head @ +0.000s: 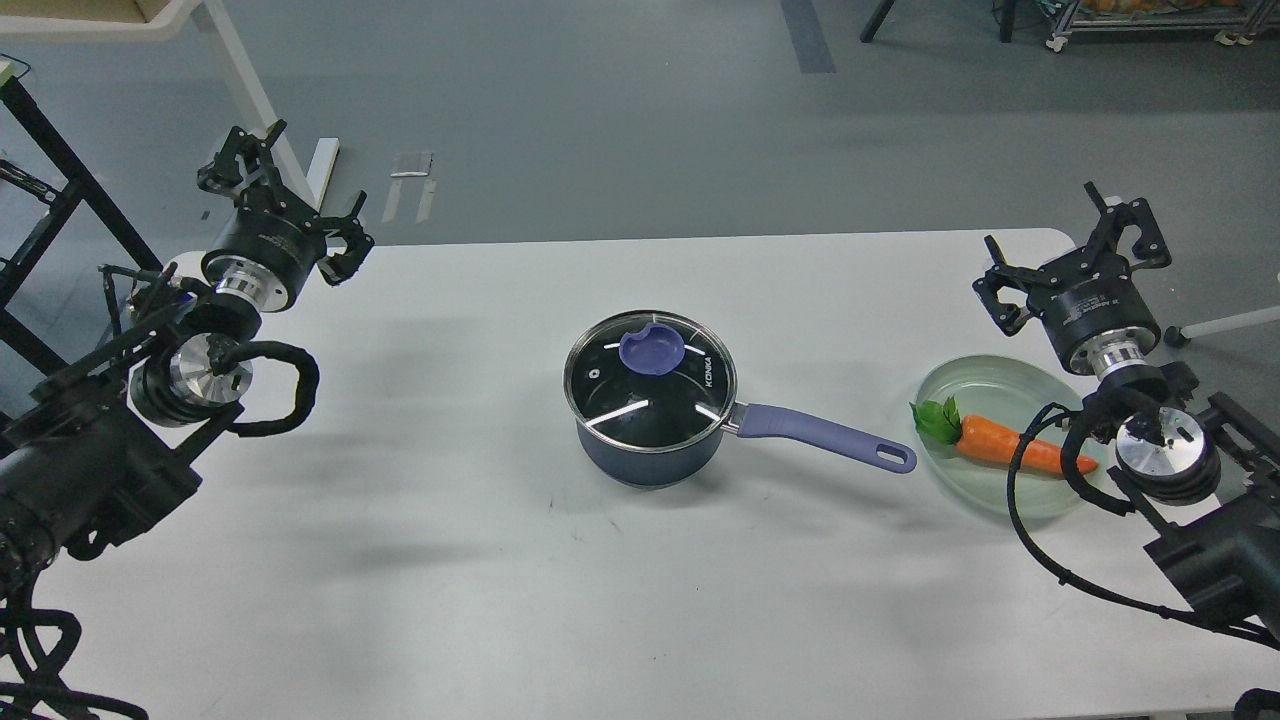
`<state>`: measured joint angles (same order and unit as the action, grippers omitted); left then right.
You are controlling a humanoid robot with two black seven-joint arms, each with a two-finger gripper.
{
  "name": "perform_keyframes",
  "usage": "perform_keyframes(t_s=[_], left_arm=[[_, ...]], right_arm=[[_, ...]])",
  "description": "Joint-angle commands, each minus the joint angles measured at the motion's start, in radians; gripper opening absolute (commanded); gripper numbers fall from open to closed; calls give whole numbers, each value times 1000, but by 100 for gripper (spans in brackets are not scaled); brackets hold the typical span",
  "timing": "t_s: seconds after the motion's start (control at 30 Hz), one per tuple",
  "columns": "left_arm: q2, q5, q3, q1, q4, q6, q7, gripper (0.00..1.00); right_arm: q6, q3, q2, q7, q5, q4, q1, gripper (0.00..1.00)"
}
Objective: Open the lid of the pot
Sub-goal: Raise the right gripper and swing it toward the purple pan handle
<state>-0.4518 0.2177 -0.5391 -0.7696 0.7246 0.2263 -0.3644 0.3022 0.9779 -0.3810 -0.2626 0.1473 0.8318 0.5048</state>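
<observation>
A navy-blue pot (650,455) stands at the middle of the white table, its long lavender handle (825,437) pointing right. The clear glass lid (650,382) with a lavender knob (652,350) rests on the pot, covering it fully. My left gripper (285,205) hovers at the table's far left corner, well away from the pot, fingers spread open and empty. My right gripper (1075,250) hangs near the far right edge, also open and holding nothing.
A pale green glass dish (985,385) with a carrot (1010,445) in it sits right of the handle's end, just below my right gripper. Black cables loop from both arms. The table's far edge (700,240) runs behind the pot.
</observation>
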Motion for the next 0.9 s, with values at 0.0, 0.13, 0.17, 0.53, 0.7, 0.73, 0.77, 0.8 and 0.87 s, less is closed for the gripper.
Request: perform_keyframes(t_s=[0.0,0.13,0.17,0.53,0.7,0.73,0.77,0.8,0.87], left_arm=[[-2,-1,1,10,1,4,-14,99],[-2,-1,2,21,1,-7,-22,100],[-4,-1,5,21,1,-7,-21,99],[-22,-3,16,21,19,8,-22,99],[-12,-58,36,19,21,2,-24,99],[-10,-89,44,19,21,-1,-27,99],[-10,-115,47,19,24,-5,-27,99],[-8,-138,48,19,30,-10,-27,99],[-15,-156,50,21,35,-10,-28,99]], right_arm=[[6,-10,5,-3,-2,-11,-2,100],[24,-48,-4,-4,-3,9,-11,100],[29,-62,-10,-4,-5,13,-8,100],[23,-398,-298,-7,-225,182,194,100],[-18,-615,-389,-6,-343,216,415,99],[-35,-701,-395,-6,-376,224,485,99],[-47,-782,-398,-6,-391,231,553,98],[-51,-862,-400,-6,-405,245,622,98],[-55,-999,-400,-6,-420,273,739,98]])
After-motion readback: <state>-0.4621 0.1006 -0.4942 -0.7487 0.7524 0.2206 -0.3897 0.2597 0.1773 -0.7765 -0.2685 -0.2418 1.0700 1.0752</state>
